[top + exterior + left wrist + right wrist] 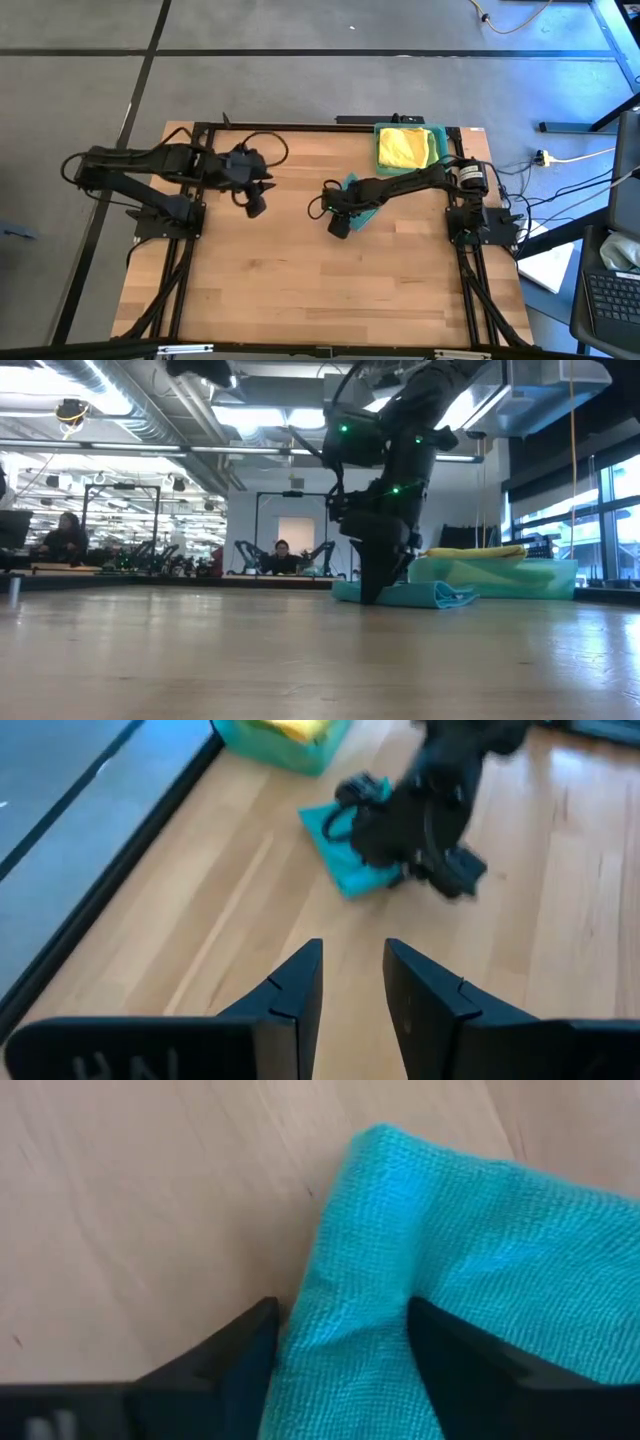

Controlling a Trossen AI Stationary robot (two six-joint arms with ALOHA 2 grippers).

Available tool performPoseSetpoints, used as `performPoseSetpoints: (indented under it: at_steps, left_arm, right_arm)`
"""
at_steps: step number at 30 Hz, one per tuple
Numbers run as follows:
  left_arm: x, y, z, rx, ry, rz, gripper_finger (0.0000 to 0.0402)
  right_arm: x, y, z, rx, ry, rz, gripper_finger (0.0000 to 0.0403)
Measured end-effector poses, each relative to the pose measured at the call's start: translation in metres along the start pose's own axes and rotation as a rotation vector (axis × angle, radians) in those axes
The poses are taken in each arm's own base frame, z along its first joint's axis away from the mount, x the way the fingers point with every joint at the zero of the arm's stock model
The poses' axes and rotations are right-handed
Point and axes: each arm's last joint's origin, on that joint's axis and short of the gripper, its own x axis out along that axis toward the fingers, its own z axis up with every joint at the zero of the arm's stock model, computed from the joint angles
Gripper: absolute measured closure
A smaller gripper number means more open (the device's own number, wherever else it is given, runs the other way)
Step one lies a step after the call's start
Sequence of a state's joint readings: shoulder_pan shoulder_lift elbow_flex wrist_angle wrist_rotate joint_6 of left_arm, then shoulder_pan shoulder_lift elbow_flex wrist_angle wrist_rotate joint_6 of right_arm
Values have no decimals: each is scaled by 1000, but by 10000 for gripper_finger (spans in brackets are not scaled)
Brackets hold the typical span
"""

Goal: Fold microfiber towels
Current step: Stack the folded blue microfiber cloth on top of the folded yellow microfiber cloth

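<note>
You are in a robotics lab: beyond the wooden table [300, 660] stand more robot arm rigs [290, 550], people seated at benches [65, 538], exposed ceiling ducts [130, 405] and strip lights [250, 450].

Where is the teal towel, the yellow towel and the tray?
teal towel [470, 1250]: right wrist view, middle of the cloth.
yellow towel [404, 146]: high view, its top face.
tray [530, 575]: low view, its front wall.

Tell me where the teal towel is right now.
The teal towel lies folded on the wooden table right of centre in the high view, under the right gripper, just in front of the teal tray holding a yellow towel.
</note>
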State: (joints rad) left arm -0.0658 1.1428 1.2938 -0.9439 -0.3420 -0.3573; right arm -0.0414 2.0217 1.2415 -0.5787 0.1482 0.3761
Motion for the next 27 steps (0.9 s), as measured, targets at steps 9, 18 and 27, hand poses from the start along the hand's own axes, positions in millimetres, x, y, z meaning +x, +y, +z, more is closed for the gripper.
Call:
performPoseSetpoints:
  at_steps: [9, 18, 27]
  left_arm:
    - [-9, -7, -12, 66, 53, 8, 302]
    - [-9, -8, -13, -40, 58, 15, 302]
    - [-12, -15, -16, -142, 47, 7, 302]
  right_arm:
    - [1, -3, -1, 15, 15, 9, 366]
    - [-60, -10, 20, -44, 35, 190, 394]
    - [-174, -91, 1, 92, -94, 144, 395]
